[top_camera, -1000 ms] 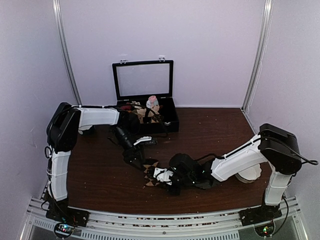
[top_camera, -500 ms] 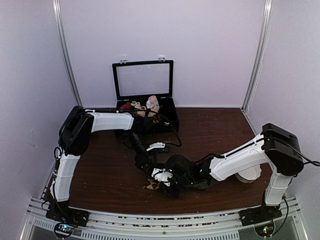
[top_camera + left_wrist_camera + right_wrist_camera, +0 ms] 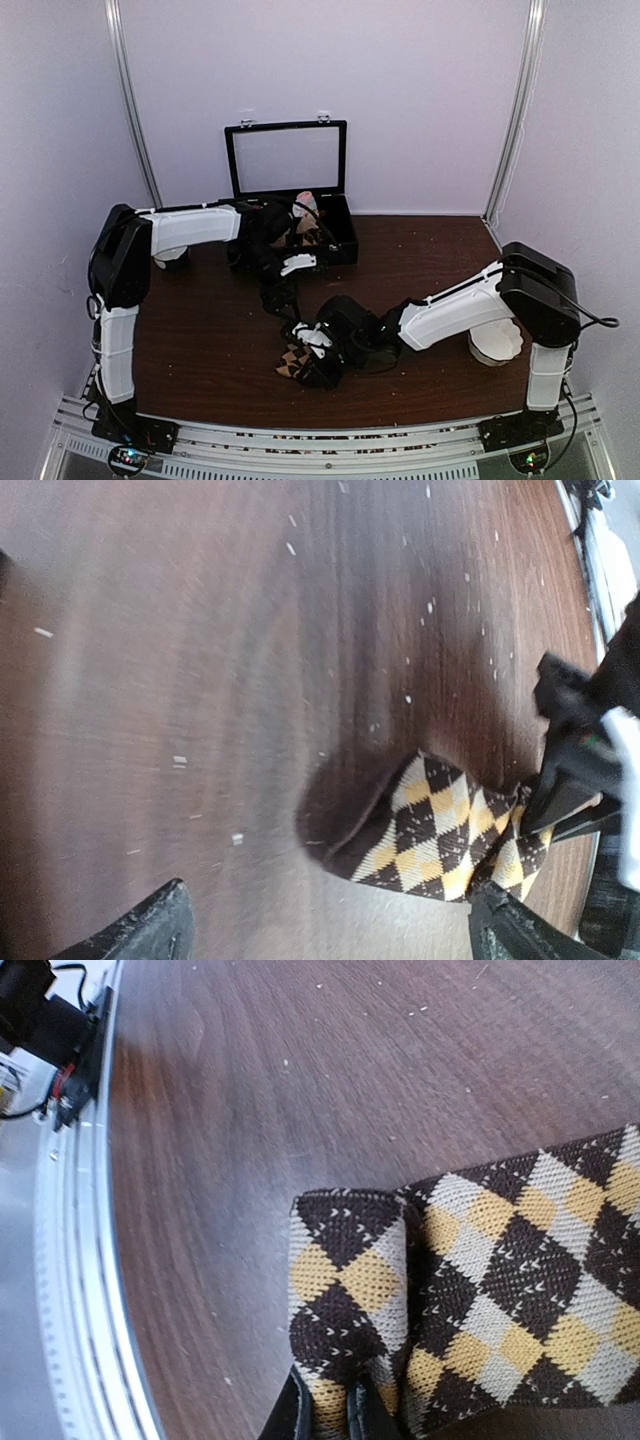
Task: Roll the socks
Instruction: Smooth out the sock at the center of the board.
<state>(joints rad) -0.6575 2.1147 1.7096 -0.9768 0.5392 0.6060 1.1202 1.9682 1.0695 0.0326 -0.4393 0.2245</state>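
The socks [image 3: 293, 361] are dark brown with a tan argyle pattern and lie bunched on the table near its front middle. They also show in the left wrist view [image 3: 440, 830] and in the right wrist view [image 3: 480, 1280], where one end is folded over. My right gripper [image 3: 312, 366] is low on the table and shut on the folded edge of the socks [image 3: 335, 1415]. My left gripper [image 3: 283, 308] hangs just behind the socks, wide open and empty [image 3: 325, 935], with the sock's dark end ahead of it.
An open black case [image 3: 340, 240] with several small sock rolls [image 3: 305, 207] stands at the back of the table. A white object [image 3: 497, 345] sits beside the right arm's base. The metal front rail [image 3: 70, 1260] runs close to the socks.
My left gripper has drawn back from the socks toward the case and now stands open. My right gripper has shifted left along the table with the socks in it.
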